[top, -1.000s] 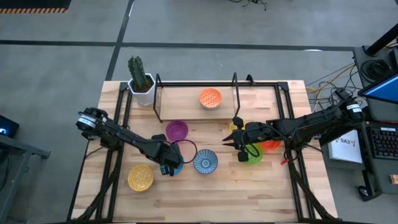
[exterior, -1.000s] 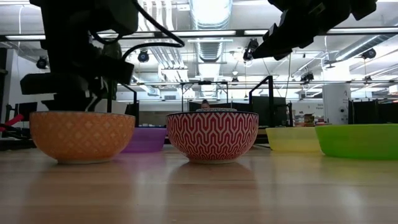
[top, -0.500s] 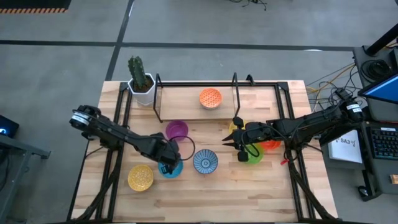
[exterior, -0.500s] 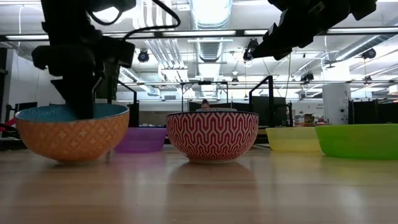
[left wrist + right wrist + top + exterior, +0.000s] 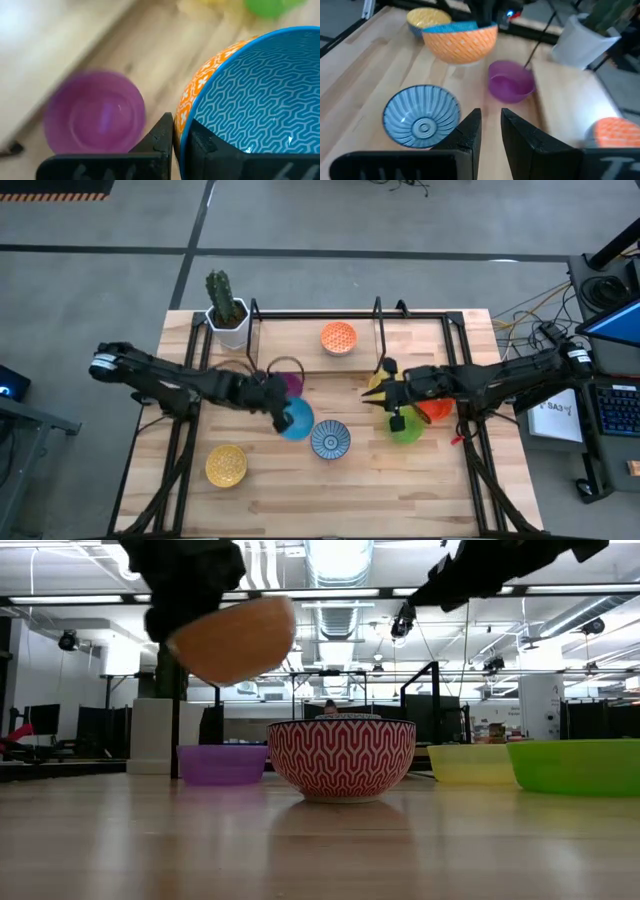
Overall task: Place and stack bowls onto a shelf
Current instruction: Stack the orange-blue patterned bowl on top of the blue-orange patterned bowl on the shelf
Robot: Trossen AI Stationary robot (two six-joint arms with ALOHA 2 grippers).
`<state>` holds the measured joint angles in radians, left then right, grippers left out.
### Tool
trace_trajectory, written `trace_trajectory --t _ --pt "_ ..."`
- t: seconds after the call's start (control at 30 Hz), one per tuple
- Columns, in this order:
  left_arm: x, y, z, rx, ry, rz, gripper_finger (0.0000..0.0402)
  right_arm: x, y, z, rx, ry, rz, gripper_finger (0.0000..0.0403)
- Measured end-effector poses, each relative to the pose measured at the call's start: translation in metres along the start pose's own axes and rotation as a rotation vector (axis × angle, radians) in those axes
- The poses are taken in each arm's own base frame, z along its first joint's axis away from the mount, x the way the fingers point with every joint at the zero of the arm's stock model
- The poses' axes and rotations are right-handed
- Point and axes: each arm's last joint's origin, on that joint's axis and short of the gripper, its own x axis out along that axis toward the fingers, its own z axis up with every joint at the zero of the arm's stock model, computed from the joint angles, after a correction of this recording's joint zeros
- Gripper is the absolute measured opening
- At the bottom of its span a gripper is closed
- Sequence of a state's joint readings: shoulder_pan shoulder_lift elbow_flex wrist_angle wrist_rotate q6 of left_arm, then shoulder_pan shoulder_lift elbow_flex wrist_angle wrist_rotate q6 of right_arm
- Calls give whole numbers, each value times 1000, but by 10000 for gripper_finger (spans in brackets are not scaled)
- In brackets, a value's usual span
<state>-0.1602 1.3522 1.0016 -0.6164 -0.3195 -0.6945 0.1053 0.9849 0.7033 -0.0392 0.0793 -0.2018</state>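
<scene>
Left pincer [image 5: 280, 406]: clamped on the rim of the blue bowl [image 5: 296, 420] (blue patterned inside, orange patterned outside), one finger inside the wall, one outside. Bowl held clear of the tabletop [image 5: 360, 490], tilted in the low view, just beside the purple bowl [image 5: 288, 383] and short of the shelf [image 5: 300, 340].

Right pincer [image 5: 392, 398]: fingers a little apart, holding nothing, hovering above the yellow bowl [image 5: 378, 387], green bowl [image 5: 407, 427] and red-orange bowl [image 5: 436, 409] near the shelf's right end.

Risks, as judged:
- A grip on the rim alone lets the tilted bowl swing or slip from the fingers during the carry.
- The shelf's black rails and uprights stand at the board's left and right ends; a path too far to either side would knock the bowl against them.
- The purple bowl sits near the carry line and could be nudged.
- Set down at an angle, the bowl could rock or roll on the board.

Containers and contents:
- Orange bowl [image 5: 338, 337]: on the shelf board, empty.
- Purple bowl: on the tabletop, empty.
- Blue-and-white bowl [image 5: 330, 439]: on the tabletop, empty.
- Second yellow bowl [image 5: 226, 465]: near the front left, empty.
- Green, yellow, red-orange bowls: partly under the right arm, contents unclear.
- White pot [image 5: 229, 326]: holds a cactus, at the shelf's left end.
</scene>
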Motion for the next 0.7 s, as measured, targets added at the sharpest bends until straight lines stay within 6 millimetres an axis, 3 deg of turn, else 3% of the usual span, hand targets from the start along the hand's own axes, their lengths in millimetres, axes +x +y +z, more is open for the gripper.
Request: trace_trajectory --t 0.2,0.53,0.7 --pt "-8 15 36 -49 -83 23 5 -22 -5 7 -19 -84 9 63" --pt "-31 17 90 -189 -159 45 4 -31 2 -24 -25 -123 48 63" --pt "-30 28 115 -303 -102 90 4 -38 2 -27 28 -144 37 63"
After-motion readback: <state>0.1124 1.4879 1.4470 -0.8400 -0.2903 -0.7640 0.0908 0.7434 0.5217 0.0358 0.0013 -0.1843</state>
